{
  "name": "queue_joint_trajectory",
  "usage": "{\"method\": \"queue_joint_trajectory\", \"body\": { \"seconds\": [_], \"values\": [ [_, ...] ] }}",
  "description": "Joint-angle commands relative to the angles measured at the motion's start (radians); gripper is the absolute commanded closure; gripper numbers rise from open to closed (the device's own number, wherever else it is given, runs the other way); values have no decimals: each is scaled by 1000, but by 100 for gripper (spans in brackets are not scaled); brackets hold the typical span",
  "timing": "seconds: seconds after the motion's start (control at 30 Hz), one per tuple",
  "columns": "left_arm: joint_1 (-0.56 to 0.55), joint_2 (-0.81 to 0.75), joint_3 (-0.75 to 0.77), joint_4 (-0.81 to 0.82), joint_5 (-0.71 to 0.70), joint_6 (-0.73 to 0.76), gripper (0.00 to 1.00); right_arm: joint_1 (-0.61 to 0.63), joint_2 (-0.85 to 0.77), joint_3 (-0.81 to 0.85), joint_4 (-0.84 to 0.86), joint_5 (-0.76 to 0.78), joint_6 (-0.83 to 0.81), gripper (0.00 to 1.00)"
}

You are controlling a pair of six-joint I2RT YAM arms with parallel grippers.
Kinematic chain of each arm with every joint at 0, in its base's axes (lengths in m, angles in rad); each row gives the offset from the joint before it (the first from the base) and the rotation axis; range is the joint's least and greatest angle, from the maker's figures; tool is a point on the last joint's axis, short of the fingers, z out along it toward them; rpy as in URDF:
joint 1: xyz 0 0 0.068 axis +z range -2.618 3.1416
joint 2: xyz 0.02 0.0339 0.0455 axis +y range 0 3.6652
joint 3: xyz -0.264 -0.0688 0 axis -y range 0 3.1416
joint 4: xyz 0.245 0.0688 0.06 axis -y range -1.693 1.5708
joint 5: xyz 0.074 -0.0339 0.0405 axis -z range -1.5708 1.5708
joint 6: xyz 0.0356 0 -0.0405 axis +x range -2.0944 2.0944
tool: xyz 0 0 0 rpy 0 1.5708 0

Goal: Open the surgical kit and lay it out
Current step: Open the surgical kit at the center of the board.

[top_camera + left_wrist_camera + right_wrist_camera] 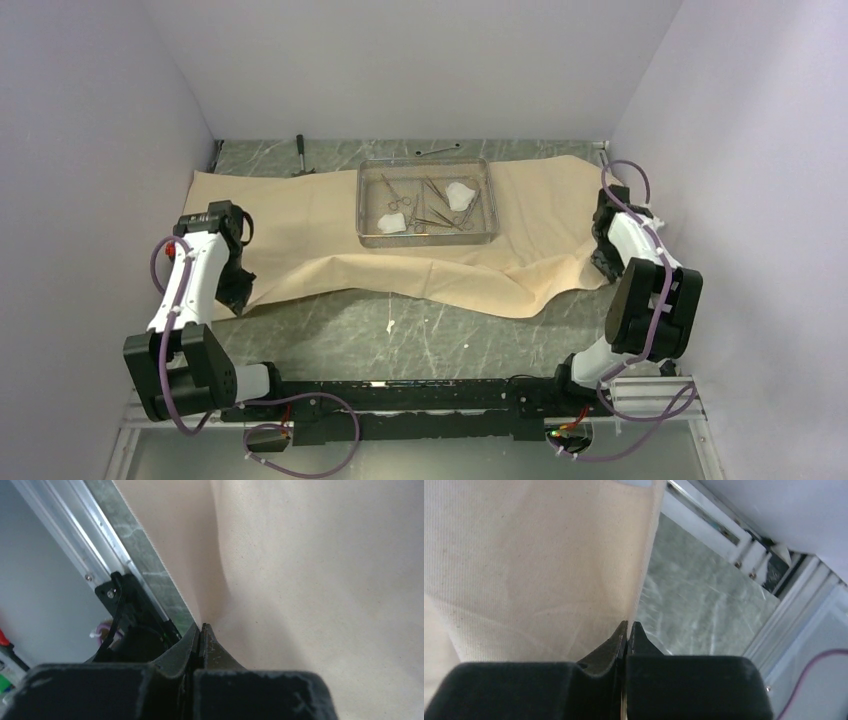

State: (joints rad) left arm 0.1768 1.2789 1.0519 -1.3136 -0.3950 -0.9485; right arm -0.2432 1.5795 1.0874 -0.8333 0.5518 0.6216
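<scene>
Between left tool, right tool, wrap sheet, pinched

A pale, faintly lilac back wall and two matching side walls box in the table. Its top is grey-green, marbled with white veins, and an aluminium rail edges the near side. The light is soft and even.

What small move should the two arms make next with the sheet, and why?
The left gripper and right gripper are each shut on the near edge of the wrap sheet, whose near part lies rumpled in front of the tray. So probably draw both slightly apart and toward the near side; gentle tension should flatten it.
</scene>
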Motion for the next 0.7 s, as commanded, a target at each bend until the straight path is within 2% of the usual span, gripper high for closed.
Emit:
{"method": "queue_joint_trajectory", "body": {
  "seconds": [0.0,0.3,0.67],
  "values": [
    [27,17,-28,-142,15,-148,100,-45,-31,-91,-56,75,107,100],
    [153,31,-6,-284,-63,-304,100,-135,32,-105,-206,255,299,100],
    [366,201,-5,-249,-46,-264,100,-253,61,-55,-321,350,412,100]
  ]
}}
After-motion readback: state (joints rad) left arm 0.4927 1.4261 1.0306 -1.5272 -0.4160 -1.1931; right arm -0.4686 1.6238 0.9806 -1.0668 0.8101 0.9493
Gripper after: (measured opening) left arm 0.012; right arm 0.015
